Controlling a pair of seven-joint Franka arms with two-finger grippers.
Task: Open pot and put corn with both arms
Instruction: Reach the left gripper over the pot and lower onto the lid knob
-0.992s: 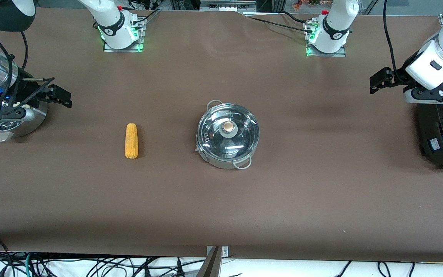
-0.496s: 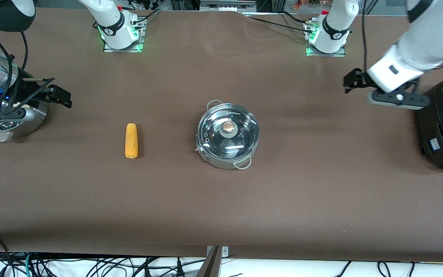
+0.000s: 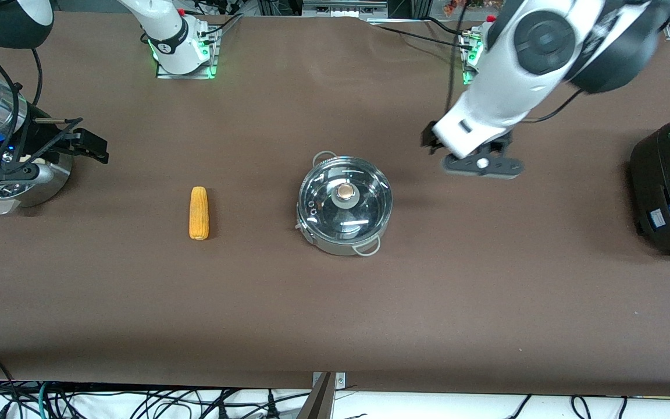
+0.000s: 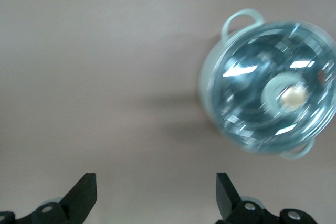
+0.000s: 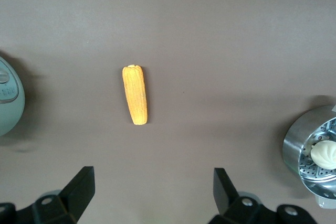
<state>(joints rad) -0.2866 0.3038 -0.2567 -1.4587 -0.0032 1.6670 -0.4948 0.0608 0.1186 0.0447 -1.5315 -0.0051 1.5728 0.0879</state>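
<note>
Pot (image 3: pixel 344 203) sitting lidded at table centre; corn (image 3: pixel 198 213) lying at its 9 o'clock. Left gripper (image 4: pixel 156 198) hovering over bare table by pot's 2 o'clock, jaws wide, empty. Right gripper (image 5: pixel 153 195) hanging at right arm's table end, jaws wide, empty.

Light is bright & even from up top. My left arm (image 3: pixel 521 75) looks smeary. In my left wrist view the pot (image 4: pixel 270 85) is very blurry w/ white glare on its lid. Soft shadows only.

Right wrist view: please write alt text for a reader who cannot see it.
A yellow-orange corn cob lies alone on the brown table, with the open right gripper above it. A steel steamer pot holding a white bun sits at the edge.
</note>
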